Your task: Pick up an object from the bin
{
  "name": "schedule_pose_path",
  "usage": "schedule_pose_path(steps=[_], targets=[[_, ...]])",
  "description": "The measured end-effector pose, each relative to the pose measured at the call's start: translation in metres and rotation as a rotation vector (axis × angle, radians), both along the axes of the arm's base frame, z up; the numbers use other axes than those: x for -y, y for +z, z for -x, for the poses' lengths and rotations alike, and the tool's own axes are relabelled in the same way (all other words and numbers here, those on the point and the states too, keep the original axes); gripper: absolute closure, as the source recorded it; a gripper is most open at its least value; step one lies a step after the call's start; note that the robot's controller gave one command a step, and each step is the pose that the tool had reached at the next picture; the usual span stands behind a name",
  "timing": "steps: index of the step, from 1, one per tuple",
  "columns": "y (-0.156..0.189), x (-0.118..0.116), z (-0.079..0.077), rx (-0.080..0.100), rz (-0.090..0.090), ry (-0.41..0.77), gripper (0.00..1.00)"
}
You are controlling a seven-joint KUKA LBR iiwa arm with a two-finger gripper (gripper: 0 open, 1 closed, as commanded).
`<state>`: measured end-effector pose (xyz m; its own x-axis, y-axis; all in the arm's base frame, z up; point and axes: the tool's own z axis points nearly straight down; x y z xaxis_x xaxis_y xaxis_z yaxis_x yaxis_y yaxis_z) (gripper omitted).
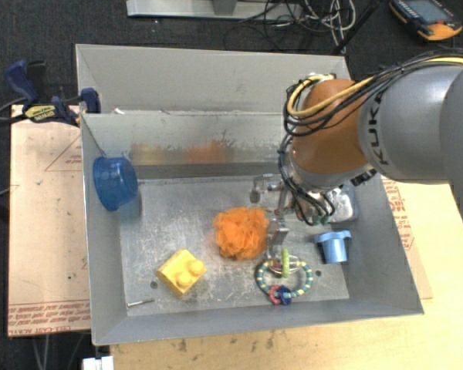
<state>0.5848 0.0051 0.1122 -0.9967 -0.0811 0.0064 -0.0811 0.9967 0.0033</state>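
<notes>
The gripper (279,259) (cannot tell if open) is hanging just above a beaded bracelet (284,280), likely light and floppy; pinching its rim seems best.

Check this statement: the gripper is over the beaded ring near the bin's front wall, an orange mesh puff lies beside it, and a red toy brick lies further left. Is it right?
Not quite. The camera view shows the toy brick is yellow, not red. The rest holds: the gripper is over the beaded ring, with the orange mesh puff beside it.
</notes>
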Motion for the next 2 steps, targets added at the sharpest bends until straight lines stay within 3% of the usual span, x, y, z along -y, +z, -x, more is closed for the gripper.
schedule_pose_path(steps=[1,2], targets=[[0.027,-0.005,-0.005,0.015,0.002,0.027,0.0],[-0.025,-0.023,0.009,0.012,0.002,0.081,0.0]])
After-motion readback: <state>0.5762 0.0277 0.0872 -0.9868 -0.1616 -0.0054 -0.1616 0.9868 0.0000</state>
